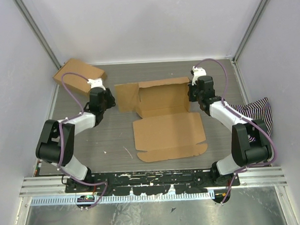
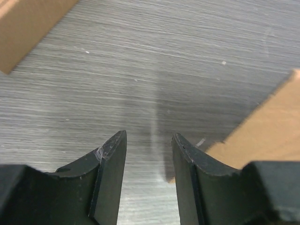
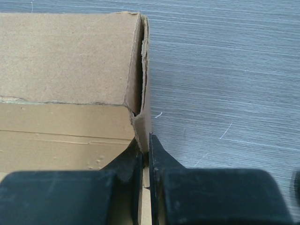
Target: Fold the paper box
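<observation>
My right pincer [image 3: 146, 143] is clamped on the upright right wall of the box [image 1: 166, 123], which sits mid-table (lid flat toward me). My left pincer [image 2: 149, 140] stands apart over the table [image 2: 140, 70], beside the left flap. A small box [image 1: 78, 75] lies far left.

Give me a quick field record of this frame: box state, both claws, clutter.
item: brown corrugated-cardboard paper box
state: part-folded; lid panel flat, nearest the arms
left claw: open, holding nothing
right claw: shut on the box's upright right side wall
clutter: compact brown cardboard box at far left; striped cloth at right edge
</observation>
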`<act>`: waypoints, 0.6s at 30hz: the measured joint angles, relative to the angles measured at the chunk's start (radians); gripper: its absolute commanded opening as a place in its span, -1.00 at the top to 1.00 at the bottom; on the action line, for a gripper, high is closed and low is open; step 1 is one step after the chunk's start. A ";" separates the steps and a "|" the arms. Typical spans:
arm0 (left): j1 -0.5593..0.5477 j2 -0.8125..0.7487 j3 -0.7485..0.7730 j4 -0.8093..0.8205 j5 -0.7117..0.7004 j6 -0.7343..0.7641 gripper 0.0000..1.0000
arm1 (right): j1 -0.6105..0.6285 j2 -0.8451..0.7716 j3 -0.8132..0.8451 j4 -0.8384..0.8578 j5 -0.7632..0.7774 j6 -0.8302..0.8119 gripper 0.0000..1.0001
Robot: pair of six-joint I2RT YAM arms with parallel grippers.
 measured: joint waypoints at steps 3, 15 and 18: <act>0.000 -0.035 -0.079 0.105 0.074 -0.025 0.02 | -0.001 0.000 0.001 -0.004 -0.010 0.000 0.97; -0.003 -0.051 -0.195 0.394 0.369 -0.141 0.11 | -0.002 0.000 0.005 -0.013 -0.022 0.000 0.97; -0.011 -0.058 -0.205 0.409 0.418 -0.150 0.14 | -0.002 0.000 0.005 -0.013 -0.027 0.000 0.97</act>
